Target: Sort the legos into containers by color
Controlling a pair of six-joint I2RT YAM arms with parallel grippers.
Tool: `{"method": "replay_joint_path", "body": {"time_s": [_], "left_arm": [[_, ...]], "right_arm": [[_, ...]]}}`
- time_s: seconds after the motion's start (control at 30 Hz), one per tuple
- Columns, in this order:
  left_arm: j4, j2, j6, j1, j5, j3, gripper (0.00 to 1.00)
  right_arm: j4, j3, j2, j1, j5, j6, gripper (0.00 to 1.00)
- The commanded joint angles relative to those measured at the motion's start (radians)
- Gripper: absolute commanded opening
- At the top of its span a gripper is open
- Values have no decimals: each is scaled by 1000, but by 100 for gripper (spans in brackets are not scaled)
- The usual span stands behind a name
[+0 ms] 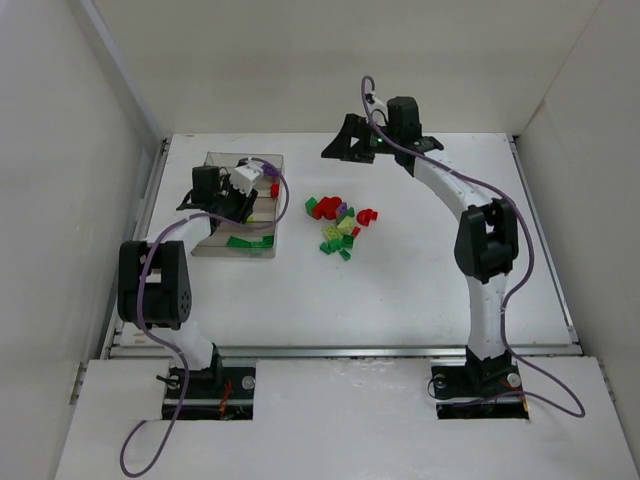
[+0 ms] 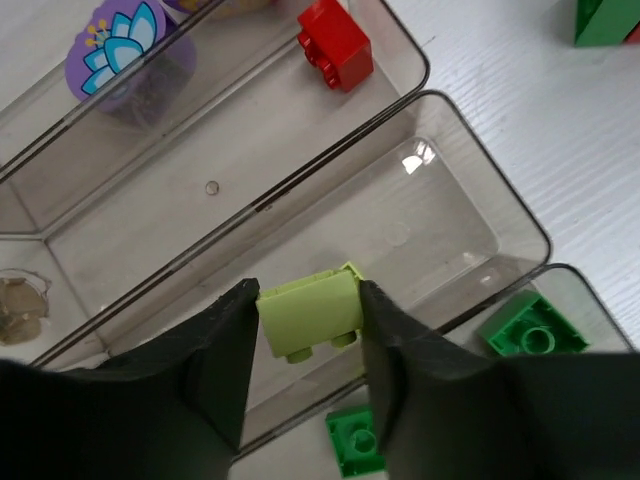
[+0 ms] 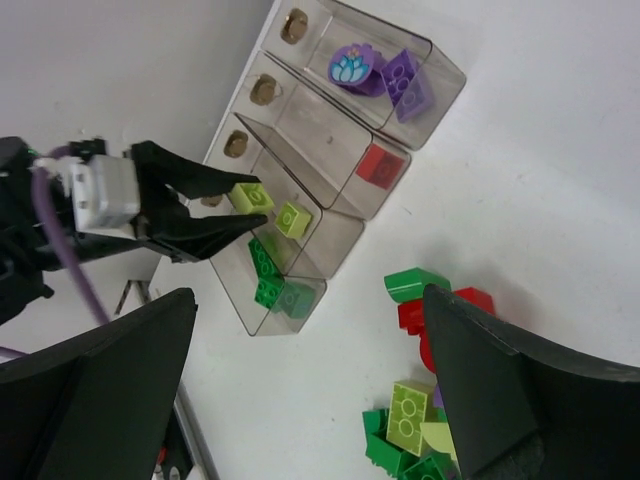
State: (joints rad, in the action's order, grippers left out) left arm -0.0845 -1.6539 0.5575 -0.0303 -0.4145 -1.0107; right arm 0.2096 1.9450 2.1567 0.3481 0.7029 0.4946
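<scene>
Four compartments divide the clear tray [image 1: 222,162] at the left of the table [image 1: 400,290]. The left tool [image 2: 308,300] is clamped on a lime brick [image 2: 310,315] over the third compartment, between the one holding a red brick [image 2: 335,42] and the one holding three green bricks [image 2: 530,330]. Purple pieces [image 3: 405,80] lie in the end compartment. Loose legos [image 1: 340,225] sit heaped mid-table, right of the tray. The right tool [image 3: 310,300] hangs spread wide and empty.
</scene>
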Motion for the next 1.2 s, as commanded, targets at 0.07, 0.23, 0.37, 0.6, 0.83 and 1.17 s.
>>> {"method": "replay_joint_path", "body": {"time_s": [0.07, 0.23, 0.37, 0.6, 0.83, 1.17], "left_arm": [[46, -62, 41, 9, -16, -91, 52], [68, -50, 51, 9, -35, -135, 61], [66, -40, 28, 9, -47, -184, 62], [164, 14, 18, 9, -132, -281, 66], [114, 173, 162, -88, -132, -204, 71], [-58, 250, 246, -224, 49, -14, 100]], "right_arm": [[-30, 66, 9, -1, -13, 5, 100], [-21, 55, -12, -1, -37, 5, 100], [36, 29, -61, -1, -130, -60, 100], [303, -1, -179, -1, -593, -289, 100], [228, -334, -402, -1, -942, -323, 100], [216, -484, -419, 52, -1239, -318, 100]]}}
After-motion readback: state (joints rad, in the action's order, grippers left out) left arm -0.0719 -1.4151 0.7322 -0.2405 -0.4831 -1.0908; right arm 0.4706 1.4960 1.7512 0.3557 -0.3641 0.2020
